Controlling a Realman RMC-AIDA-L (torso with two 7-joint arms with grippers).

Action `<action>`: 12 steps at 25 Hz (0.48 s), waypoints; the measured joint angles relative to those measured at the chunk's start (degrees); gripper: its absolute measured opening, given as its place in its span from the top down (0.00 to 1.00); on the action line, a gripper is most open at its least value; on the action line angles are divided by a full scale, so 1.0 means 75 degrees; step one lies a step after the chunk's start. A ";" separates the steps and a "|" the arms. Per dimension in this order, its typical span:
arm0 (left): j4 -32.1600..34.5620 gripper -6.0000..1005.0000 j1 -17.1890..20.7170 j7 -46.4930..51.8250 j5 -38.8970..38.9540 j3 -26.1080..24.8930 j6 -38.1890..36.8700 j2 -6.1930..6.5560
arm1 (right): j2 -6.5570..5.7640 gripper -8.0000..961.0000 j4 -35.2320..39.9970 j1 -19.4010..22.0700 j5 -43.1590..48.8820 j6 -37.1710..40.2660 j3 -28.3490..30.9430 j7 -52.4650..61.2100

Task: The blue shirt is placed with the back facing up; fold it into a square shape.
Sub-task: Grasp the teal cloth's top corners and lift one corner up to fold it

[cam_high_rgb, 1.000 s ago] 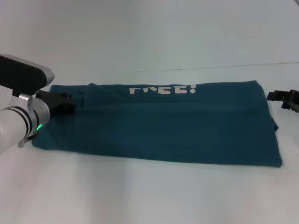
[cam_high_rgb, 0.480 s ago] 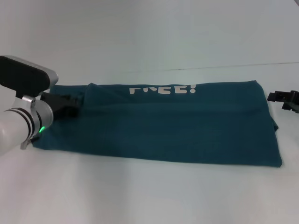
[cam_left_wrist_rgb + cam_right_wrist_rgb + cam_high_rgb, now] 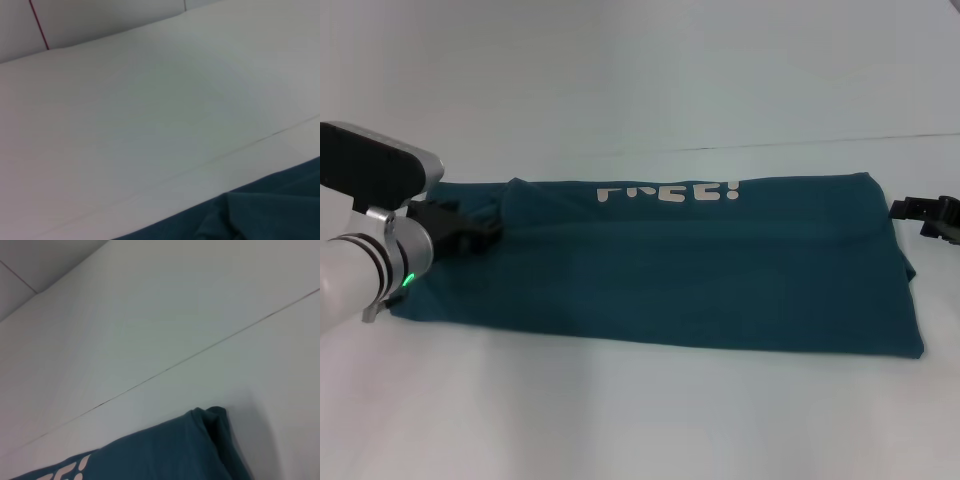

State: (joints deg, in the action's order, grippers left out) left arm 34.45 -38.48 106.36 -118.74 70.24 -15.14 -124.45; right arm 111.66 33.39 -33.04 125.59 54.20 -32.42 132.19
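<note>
White worktop (image 3: 640, 420) fills the whole scene, with a pale wall behind it and a thin seam line running across. On it the blue shirt (image 3: 700, 270) lies as a long horizontal band, already folded lengthwise, and white lettering (image 3: 668, 191) shows upright along its far edge.

At the band's left end the left tool (image 3: 470, 228) sits low on the cloth, close to a small raised ridge of fabric. Its dark fingers appear pressed into the cloth, but I cannot tell if they are spread or pinching it. The right tool (image 3: 928, 214) is just beside the far right corner of the shirt, apart from it, and its fingers are not clear either.

I judge the step in hand to be taking the left end and folding it over toward the right, so the band becomes a square. To do this well, the tool should catch all layers together at the edge, not only the top one. It should lift only a little, carry the end straight along the band, and lay it down with the long edges aligned. The soft knit may wrinkle or slip, so a slow move is better.
</note>
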 joint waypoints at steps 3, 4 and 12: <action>0.0000 0.49 0.0009 -0.0002 0.0000 -0.0037 0.0097 0.0000 | 0.0005 0.30 0.0000 0.0000 0.0000 0.0002 -0.0002 -0.0001; -0.0001 0.44 0.0011 -0.0002 0.0000 -0.0045 0.0126 0.0000 | 0.0005 0.30 0.0000 0.0000 -0.0001 0.0002 -0.0002 -0.0001; -0.0070 0.41 0.0010 -0.0010 -0.0008 -0.0050 0.0177 0.0012 | 0.0005 0.30 0.0000 0.0009 0.0000 0.0004 -0.0002 -0.0005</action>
State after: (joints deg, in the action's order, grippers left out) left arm 33.93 -38.40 106.28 -118.80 69.87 -13.81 -124.36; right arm 111.70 33.40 -32.98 125.59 54.23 -32.43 132.15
